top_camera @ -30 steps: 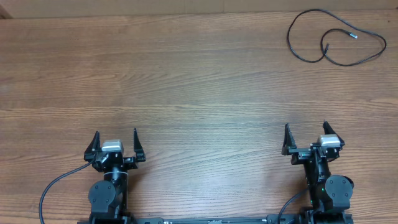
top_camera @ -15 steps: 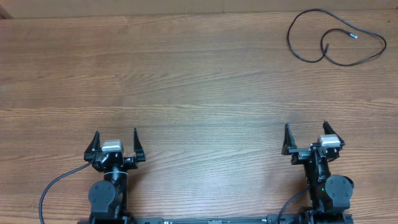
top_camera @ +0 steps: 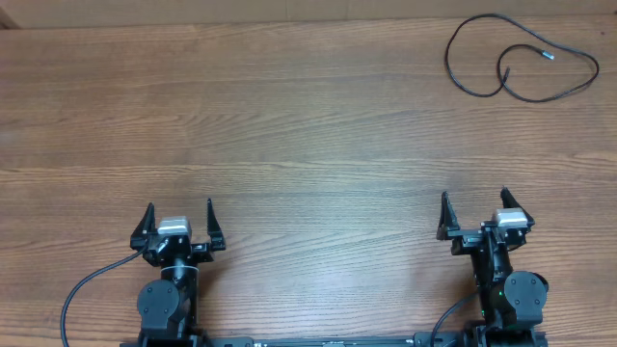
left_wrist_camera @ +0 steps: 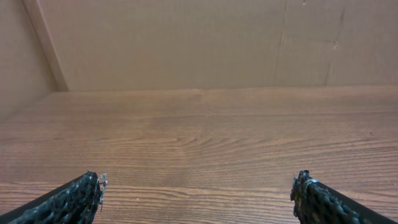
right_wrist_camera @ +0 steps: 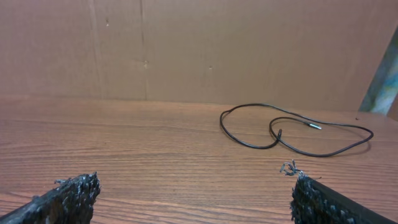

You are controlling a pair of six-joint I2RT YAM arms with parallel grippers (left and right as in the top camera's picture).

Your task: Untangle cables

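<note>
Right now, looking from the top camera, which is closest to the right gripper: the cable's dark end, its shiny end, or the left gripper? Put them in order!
1. The cable's dark end: straight ahead of the right gripper, tucked inside the loop.
2. The cable's shiny end: a bit farther back and more to the right.
3. The left gripper: far off to the left side.

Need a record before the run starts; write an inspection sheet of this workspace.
Surface: wooden table, bare grain.
Job's things: one thin black cable, loosely looped, crossing itself, far right corner.
Clutter: nothing seen.
End effectors: left end effector and right end effector open, empty, at the near edge.
Cables: thicker black arm wiring by both bases.
Surroundings: brown board wall behind the table.
</note>
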